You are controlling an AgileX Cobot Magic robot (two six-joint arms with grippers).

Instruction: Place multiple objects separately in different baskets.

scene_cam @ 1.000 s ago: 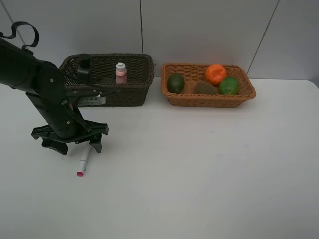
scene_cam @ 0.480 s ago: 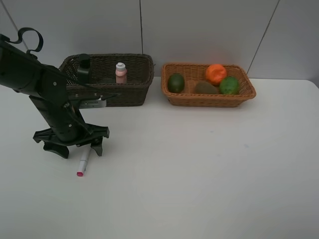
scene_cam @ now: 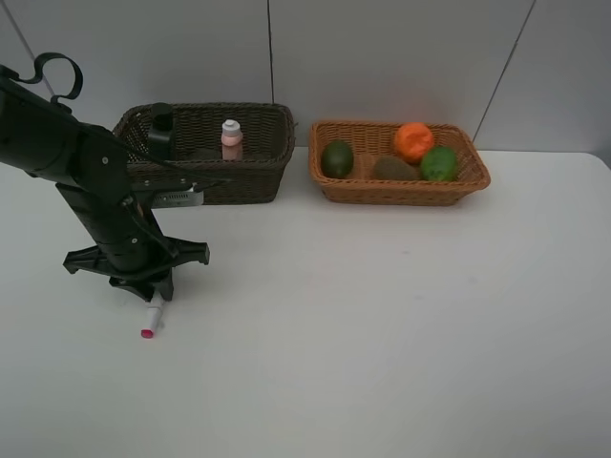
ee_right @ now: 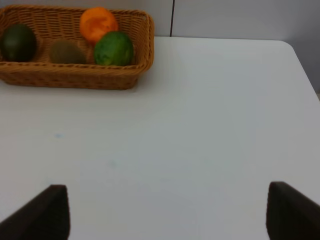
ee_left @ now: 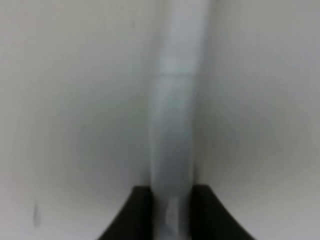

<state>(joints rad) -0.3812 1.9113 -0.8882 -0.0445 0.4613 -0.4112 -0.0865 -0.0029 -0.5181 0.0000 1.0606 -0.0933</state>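
Left claw [scene_cam: 150,286] is bearing down on the white counter [scene_cam: 382,324] in front of the dark brown basket [scene_cam: 205,153], its fingers [ee_left: 125,220] closing on the white marker [scene_cam: 151,319]. From the left wrist view the marker's barrel [ee_left: 172,125] is running straight between the two dark fingertips, which are pressing against it on both sides; the picture is blurred, so finer detail is not readable. From the high view only the marker's lower end with its pink tip is showing beyond the claw, lying on the counter.

Right claw [ee_right: 167,210] is standing wide apart, grasping nothing, with bare counter between its fingers [ee_right: 42,212]; it is not appearing in the high view.

Dark brown basket is holding the pink bottle with white cap [scene_cam: 231,140], standing upright, and a dark pump bottle [scene_cam: 160,132] near its left end. Light orange-tan basket [scene_cam: 399,181], just beside it to the right, is holding one green fruit [scene_cam: 336,158] at the left, the brown kiwi [scene_cam: 392,168] in the middle, the orange [scene_cam: 413,141] behind, and a second green fruit [scene_cam: 438,163] at the right.
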